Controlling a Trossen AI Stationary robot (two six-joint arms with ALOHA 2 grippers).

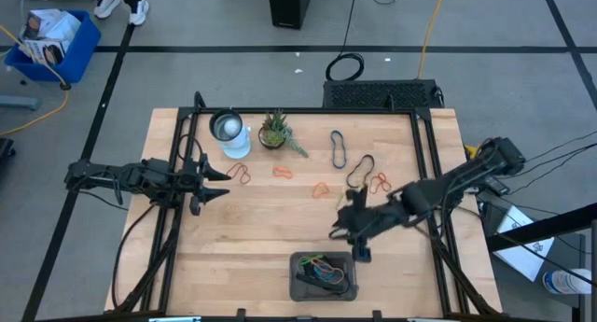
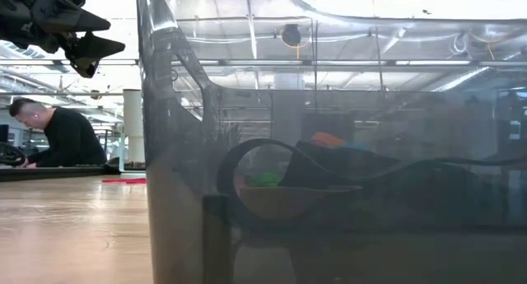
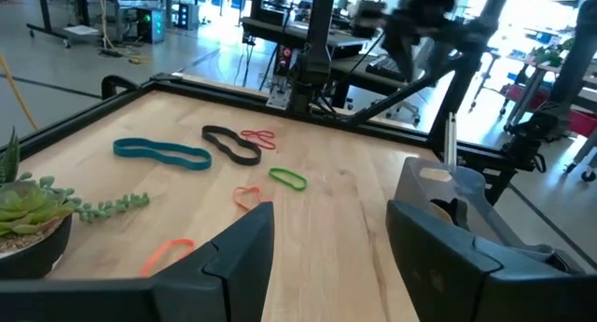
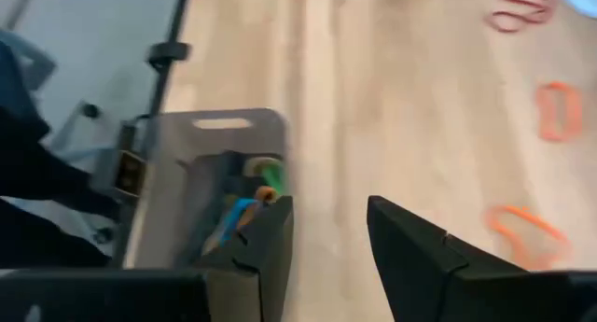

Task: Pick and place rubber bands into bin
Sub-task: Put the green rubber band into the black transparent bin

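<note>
The bin (image 1: 300, 264) is a small dark grey tray near the table's near edge; several rubber bands (image 1: 326, 269) lie in it, also seen in the right wrist view (image 4: 250, 199). Loose rubber bands lie on the table: blue (image 1: 338, 149), black (image 1: 361, 170), red (image 1: 380, 182), orange (image 1: 321, 189) and orange (image 1: 282, 172). My right gripper (image 1: 354, 236) is open and empty, just beyond the bin's far right corner; its wrist view (image 4: 328, 236) shows the bin (image 4: 215, 145) at the left. My left gripper (image 1: 222, 183) is open and empty over the table's left part.
A small potted plant (image 1: 275, 131) and a pale round cup (image 1: 229, 128) stand at the far left of the table. A red-orange band (image 1: 241, 174) lies near them. A black metal frame (image 1: 431, 154) runs along the table's sides. A person (image 2: 58, 136) sits beyond the table.
</note>
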